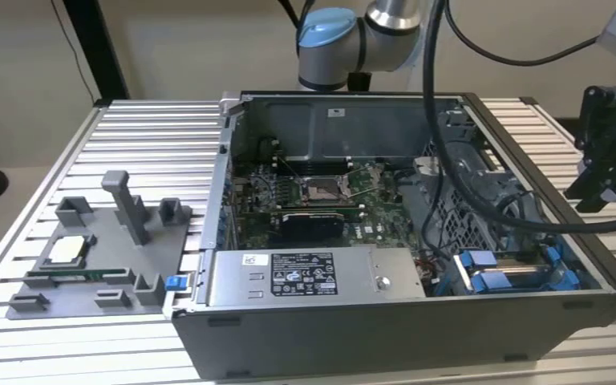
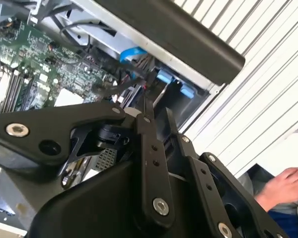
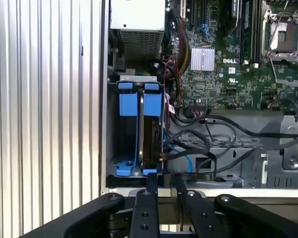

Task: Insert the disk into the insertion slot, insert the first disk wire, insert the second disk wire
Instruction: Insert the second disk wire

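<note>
Tool (image 1: pixel 589 200) first, exterior view: hangs clear of the worktop (image 1: pixel 126 128), higher than the open case (image 1: pixel 394 337) and outside its wall. Cannot tell whether clenched or released. Down from the tool, toward the exterior view's left, in the case's nearest corner: the disk (image 1: pixel 516 269), blue-framed.

Second wrist view: just past the tool (image 2: pixel 154 113), blue tabs (image 2: pixel 168 77); off to one side, a hand (image 2: pixel 285 186).

First wrist view: straight ahead of the tool (image 3: pixel 166 182), the disk (image 3: pixel 140 139) on edge, seemingly seated in the insertion slot (image 3: pixel 114 129), wires (image 3: pixel 188 148) crowding just beside. Probably stiff, dense, smooth and shock-shy; best gripped by the frame's long edges, not the label. Cannot make out the connector end, the seating depth, or which wires serve the disk.
</note>
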Controlling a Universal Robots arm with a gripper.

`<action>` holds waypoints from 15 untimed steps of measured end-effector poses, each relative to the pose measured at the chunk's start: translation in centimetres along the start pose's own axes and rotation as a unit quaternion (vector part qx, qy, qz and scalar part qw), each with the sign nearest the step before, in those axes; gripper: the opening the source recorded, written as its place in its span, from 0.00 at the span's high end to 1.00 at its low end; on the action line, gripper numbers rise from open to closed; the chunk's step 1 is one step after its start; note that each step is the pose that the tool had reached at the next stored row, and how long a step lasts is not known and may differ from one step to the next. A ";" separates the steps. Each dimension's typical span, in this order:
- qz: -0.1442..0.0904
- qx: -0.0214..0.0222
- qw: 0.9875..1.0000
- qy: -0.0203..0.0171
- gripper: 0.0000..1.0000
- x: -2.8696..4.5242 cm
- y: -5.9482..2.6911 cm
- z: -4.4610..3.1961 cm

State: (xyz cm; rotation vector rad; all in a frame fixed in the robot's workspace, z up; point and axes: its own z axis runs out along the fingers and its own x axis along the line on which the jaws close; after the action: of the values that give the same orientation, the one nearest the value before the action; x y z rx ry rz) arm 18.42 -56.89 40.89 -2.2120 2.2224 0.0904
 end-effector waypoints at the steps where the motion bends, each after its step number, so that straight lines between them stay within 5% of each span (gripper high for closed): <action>1: 0.000 0.000 1.000 0.000 1.00 -0.01 -0.30 0.17; 5: 0.000 0.000 1.000 0.000 1.00 -0.05 -1.18 0.85; 10: 0.000 0.000 1.000 0.001 1.00 -0.06 -1.23 1.27; 11: 0.000 0.000 1.000 0.001 0.00 -0.06 -1.23 1.27; 15: 0.000 0.000 1.000 0.001 0.00 -0.05 -1.25 1.77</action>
State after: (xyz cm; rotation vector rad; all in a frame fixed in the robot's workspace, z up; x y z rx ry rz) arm 19.61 -56.77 39.08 -2.2125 2.2245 0.0881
